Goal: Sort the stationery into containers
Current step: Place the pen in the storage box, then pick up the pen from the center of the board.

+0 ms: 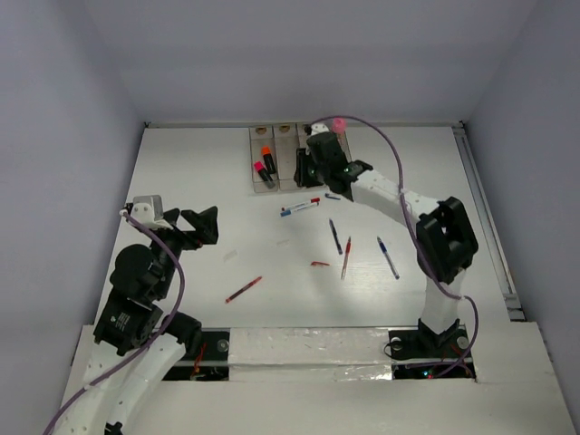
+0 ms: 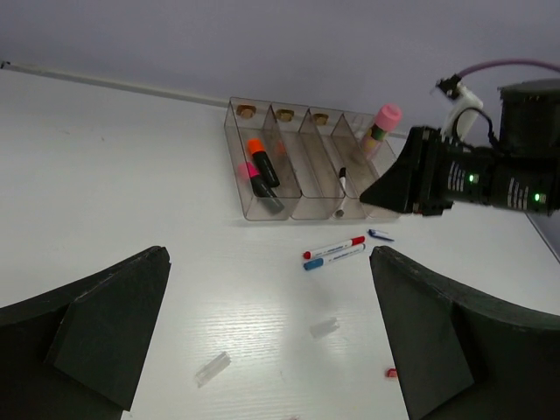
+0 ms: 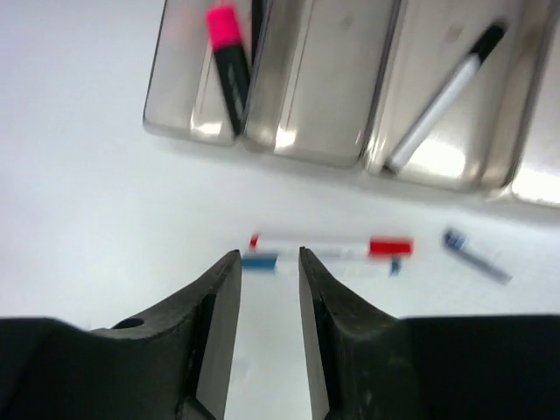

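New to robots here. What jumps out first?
The bright orange highlighter and pink highlighter lie in the leftmost of the clear bins at the far edge of the table. Next comes the right arm stretched towards those bins, with pens scattered nearer.

Four joined bins [image 2: 302,179], two highlighters [image 2: 262,162], one glue stick [image 2: 382,122], three white markers [image 2: 334,248], two red pens [image 1: 243,290], two blue pens [image 1: 335,236]

Left tool [image 1: 205,226] high, jaws wide apart; right tool [image 3: 269,256] far outstretched, jaws narrowly apart, empty.
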{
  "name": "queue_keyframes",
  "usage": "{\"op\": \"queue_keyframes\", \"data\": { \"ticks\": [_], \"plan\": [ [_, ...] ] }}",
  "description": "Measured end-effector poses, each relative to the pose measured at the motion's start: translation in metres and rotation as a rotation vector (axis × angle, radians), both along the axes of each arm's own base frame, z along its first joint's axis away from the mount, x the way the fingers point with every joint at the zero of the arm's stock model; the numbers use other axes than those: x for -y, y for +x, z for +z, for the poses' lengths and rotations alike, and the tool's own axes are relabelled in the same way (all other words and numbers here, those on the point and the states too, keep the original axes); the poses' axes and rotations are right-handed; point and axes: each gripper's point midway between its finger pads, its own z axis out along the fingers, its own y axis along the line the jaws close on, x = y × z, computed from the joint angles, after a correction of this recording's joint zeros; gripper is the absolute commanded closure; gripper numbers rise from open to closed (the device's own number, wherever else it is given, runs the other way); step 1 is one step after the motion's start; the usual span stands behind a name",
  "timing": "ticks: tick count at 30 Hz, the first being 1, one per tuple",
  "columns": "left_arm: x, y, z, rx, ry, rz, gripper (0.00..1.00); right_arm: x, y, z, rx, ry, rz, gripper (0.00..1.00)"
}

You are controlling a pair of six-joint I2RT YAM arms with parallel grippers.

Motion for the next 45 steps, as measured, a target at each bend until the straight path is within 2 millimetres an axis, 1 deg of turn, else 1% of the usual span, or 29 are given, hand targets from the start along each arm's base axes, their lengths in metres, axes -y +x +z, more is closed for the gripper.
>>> {"op": "queue_keyframes", "data": {
  "ticks": [1, 2, 3, 4, 5, 7, 8, 10, 12, 16, 20, 23, 25, 27, 29, 34, 36, 38, 43, 45],
  "plan": [
    [0.0, -0.001, 0.001, 0.005, -0.002, -0.003, 0.01, -0.005, -0.014, -0.002, -0.005, 0.011, 0.001, 0.57],
    [0.0, -0.003, 0.003, 0.012, -0.006, -0.006, 0.01, -0.008, -0.027, -0.007, -0.02, 0.018, -0.004, 0.46],
    [0.0, -0.004, 0.004, 0.02, -0.009, -0.008, 0.01, -0.009, -0.036, -0.015, -0.041, 0.022, -0.015, 0.41],
    [-0.001, -0.006, 0.006, 0.029, -0.013, -0.011, 0.01, -0.008, -0.042, -0.023, -0.058, 0.023, -0.024, 0.38],
    [-0.001, -0.008, 0.008, 0.036, -0.017, -0.015, 0.01, -0.005, -0.047, -0.034, -0.085, 0.023, -0.045, 0.31],
    [0.0, -0.012, 0.011, 0.05, -0.023, -0.024, 0.01, 0.005, -0.053, -0.055, -0.131, 0.016, -0.097, 0.3],
    [0.002, -0.013, 0.012, 0.056, -0.026, -0.036, 0.01, 0.01, -0.055, -0.063, -0.149, 0.015, -0.126, 0.26],
    [0.005, -0.015, 0.013, 0.057, -0.027, -0.05, 0.01, 0.017, -0.056, -0.075, -0.171, 0.023, -0.184, 0.25],
    [0.008, -0.016, 0.013, 0.058, -0.029, -0.068, 0.01, 0.021, -0.053, -0.081, -0.178, 0.045, -0.243, 0.25],
    [0.012, -0.021, 0.015, 0.069, -0.035, -0.093, 0.01, 0.018, -0.042, -0.092, -0.176, 0.11, -0.341, 0.25],
    [0.012, -0.026, 0.02, 0.09, -0.046, -0.106, 0.01, 0.019, -0.035, -0.115, -0.198, 0.122, -0.423, 0.27],
    [0.011, -0.029, 0.023, 0.102, -0.053, -0.111, 0.01, 0.015, -0.021, -0.112, -0.173, 0.148, -0.472, 0.3],
    [0.011, -0.03, 0.023, 0.107, -0.056, -0.115, 0.01, 0.015, -0.018, -0.114, -0.169, 0.142, -0.495, 0.31],
    [0.012, -0.031, 0.024, 0.108, -0.057, -0.119, 0.01, 0.017, -0.017, -0.116, -0.166, 0.134, -0.51, 0.33],
    [0.013, -0.031, 0.024, 0.108, -0.057, -0.123, 0.01, 0.019, -0.016, -0.117, -0.162, 0.119, -0.52, 0.38],
    [0.014, -0.032, 0.024, 0.108, -0.057, -0.129, 0.01, 0.024, -0.023, -0.12, -0.154, 0.045, -0.52, 0.41],
    [0.015, -0.032, 0.024, 0.107, -0.057, -0.132, 0.01, 0.025, -0.027, -0.121, -0.154, 0.002, -0.505, 0.43],
    [0.015, -0.032, 0.024, 0.107, -0.057, -0.133, 0.01, 0.022, -0.03, -0.122, -0.151, -0.033, -0.483, 0.46],
    [0.015, -0.032, 0.024, 0.107, -0.057, -0.132, 0.01, 0.02, -0.03, -0.123, -0.148, -0.102, -0.443, 0.47],
    [0.015, -0.032, 0.024, 0.107, -0.058, -0.132, 0.01, 0.019, -0.03, -0.124, -0.154, -0.125, -0.427, 0.51]
  ]
}}
